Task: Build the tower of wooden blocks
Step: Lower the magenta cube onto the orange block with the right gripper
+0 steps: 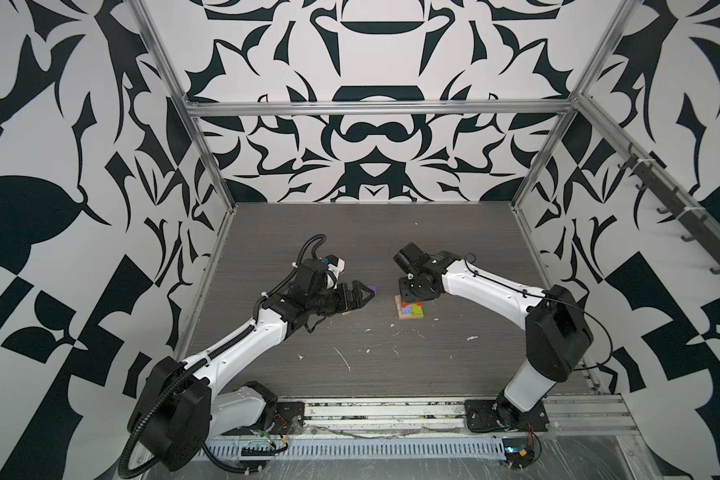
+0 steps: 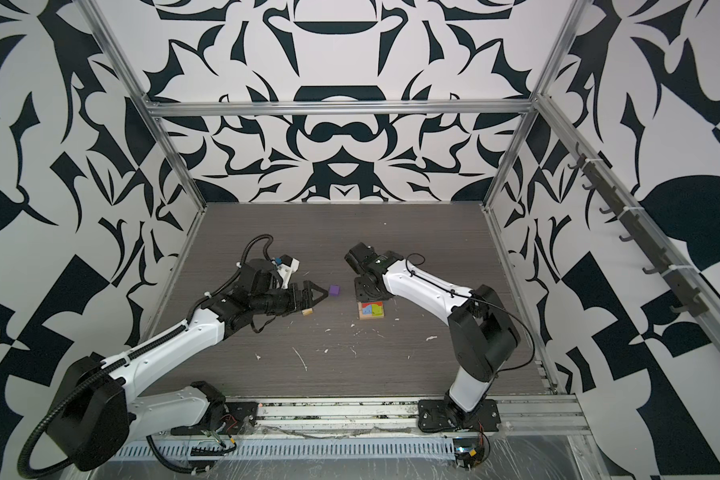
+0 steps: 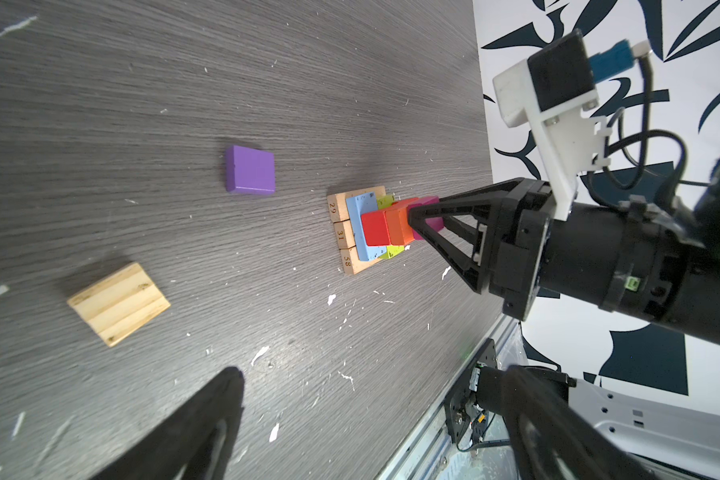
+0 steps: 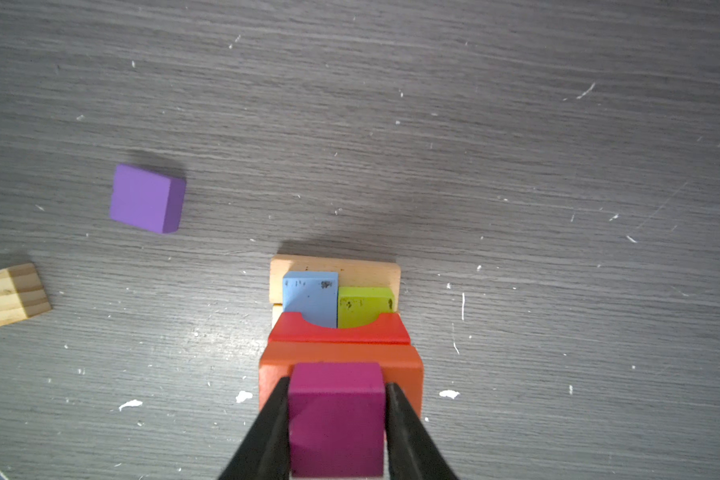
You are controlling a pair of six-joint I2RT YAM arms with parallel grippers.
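The wood block tower (image 3: 366, 232) stands right of centre: tan planks (image 4: 333, 268) at the base, then a blue (image 4: 310, 297) and a lime block (image 4: 364, 305), a red arch (image 4: 339, 332), an orange block (image 4: 404, 361) and a magenta block (image 4: 336, 419) on top. My right gripper (image 4: 336, 384) points straight down over it, its fingers against both sides of the magenta block. A purple block (image 2: 334, 290) and a tan cube (image 3: 118, 303) lie on the table left of the tower. Beside them hovers my left gripper (image 2: 321, 300), open and empty.
The grey wood-grain table (image 1: 350, 353) is flecked with white scraps. Aluminium frame posts and patterned walls close in the back and both sides. A metal rail (image 1: 391, 411) with both arm bases runs along the front edge.
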